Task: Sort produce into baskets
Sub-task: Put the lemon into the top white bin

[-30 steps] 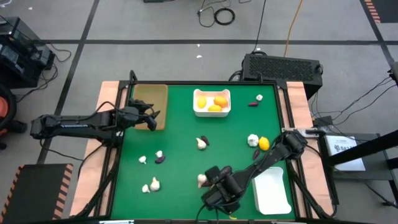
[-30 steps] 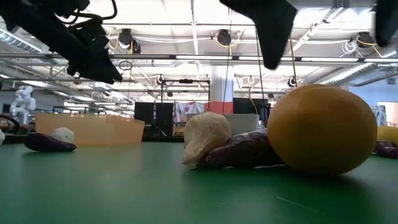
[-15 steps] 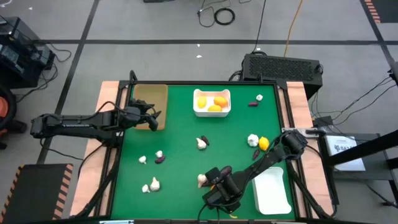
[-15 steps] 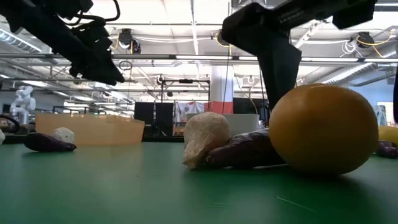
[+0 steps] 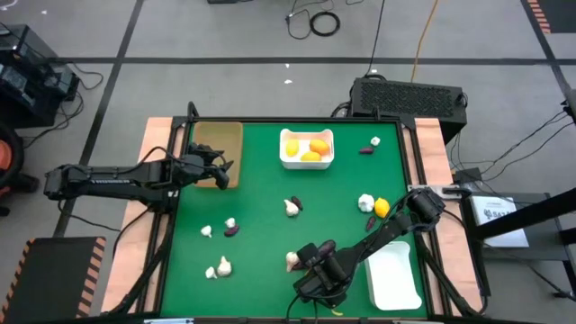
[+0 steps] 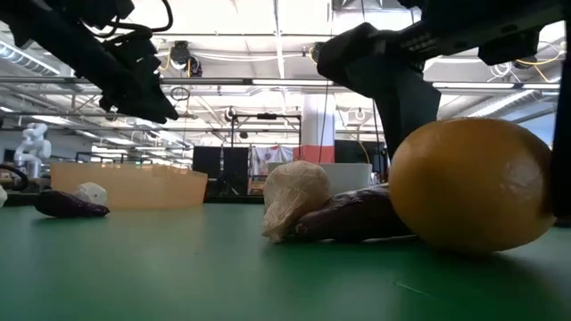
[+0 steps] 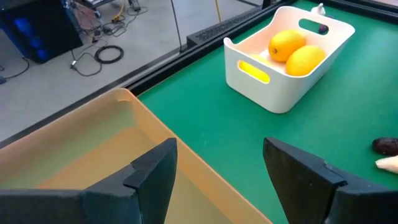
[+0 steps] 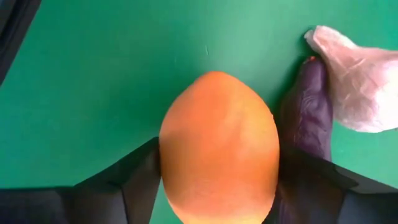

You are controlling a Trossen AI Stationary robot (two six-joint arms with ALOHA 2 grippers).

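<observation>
An orange-yellow fruit (image 8: 217, 155) rests on the green table near its front edge, beside a purple piece (image 8: 305, 118) and a white garlic bulb (image 8: 354, 74). My right gripper (image 8: 217, 186) stands over the fruit, its fingers closed in on either side; the arm hides the fruit in the high view (image 5: 310, 274). My left gripper (image 7: 217, 180) is open and empty above the right rim of the tan tray (image 5: 216, 139). A white bin (image 5: 307, 163) at the far middle holds three yellow-orange fruits. My right gripper pinches the orange-yellow fruit between its two fingers, at the fruit's two opposite sides (image 8: 163, 163). The fingers come from above, pointing down. The fruit's underside rests on the table (image 6: 468, 245), next to the purple piece (image 6: 352, 218).
A second white bin (image 5: 393, 274) lies at the front right. Loose produce lies about: garlic (image 5: 291, 207) mid-table, garlic and a yellow fruit (image 5: 382, 208) at the right, garlic and a purple piece (image 5: 365, 150) far right, several small pieces (image 5: 223, 266) front left.
My right gripper has come down over the orange-yellow fruit, and its fingers now stand at the fruit's sides. The fruit has shifted a little toward the table's right edge and stays on the table.
</observation>
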